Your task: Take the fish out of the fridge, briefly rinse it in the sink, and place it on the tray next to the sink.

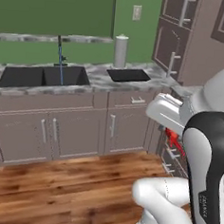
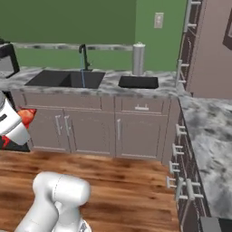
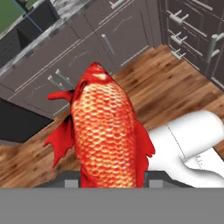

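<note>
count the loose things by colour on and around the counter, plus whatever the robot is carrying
red-orange: 1, the fish, carried between the fingers
black: 1, the tray on the counter right of the sink
white: 1, the paper towel roll standing behind the tray
total: 3
</note>
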Available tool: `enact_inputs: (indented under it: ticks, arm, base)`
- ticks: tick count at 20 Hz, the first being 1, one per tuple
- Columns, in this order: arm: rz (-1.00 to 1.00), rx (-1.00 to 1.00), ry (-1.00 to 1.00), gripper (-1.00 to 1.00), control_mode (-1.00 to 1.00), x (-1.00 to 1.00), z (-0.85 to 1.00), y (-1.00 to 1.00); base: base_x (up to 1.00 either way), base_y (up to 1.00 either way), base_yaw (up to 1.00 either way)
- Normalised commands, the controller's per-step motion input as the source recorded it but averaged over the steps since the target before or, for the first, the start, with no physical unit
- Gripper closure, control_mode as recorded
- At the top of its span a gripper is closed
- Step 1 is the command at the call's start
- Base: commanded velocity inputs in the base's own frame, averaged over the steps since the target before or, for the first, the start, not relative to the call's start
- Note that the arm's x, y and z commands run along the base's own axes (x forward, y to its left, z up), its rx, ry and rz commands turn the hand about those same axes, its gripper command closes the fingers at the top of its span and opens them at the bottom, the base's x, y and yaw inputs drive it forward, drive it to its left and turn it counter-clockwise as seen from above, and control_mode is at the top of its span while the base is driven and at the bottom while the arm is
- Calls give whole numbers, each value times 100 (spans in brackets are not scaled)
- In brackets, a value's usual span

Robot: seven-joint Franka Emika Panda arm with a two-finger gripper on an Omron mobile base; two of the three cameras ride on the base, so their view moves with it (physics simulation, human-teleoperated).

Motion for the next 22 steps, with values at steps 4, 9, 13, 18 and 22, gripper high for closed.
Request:
enact_inputs:
  ticks: [4,9,13,18,22]
  arm:
    - [0,0,0,100,100,0,0,0]
    - [0,0,0,100,100,0,0,0]
    - [0,0,0,100,100,0,0,0]
    - [0,0,0,100,100,0,0,0]
    - [0,0,0,100,100,0,0,0]
  base:
    - [100,-4,-15]
    - [100,-15,-3]
    - [100,-3,-2]
    - [100,-1,-1]
    - [100,0,-1]
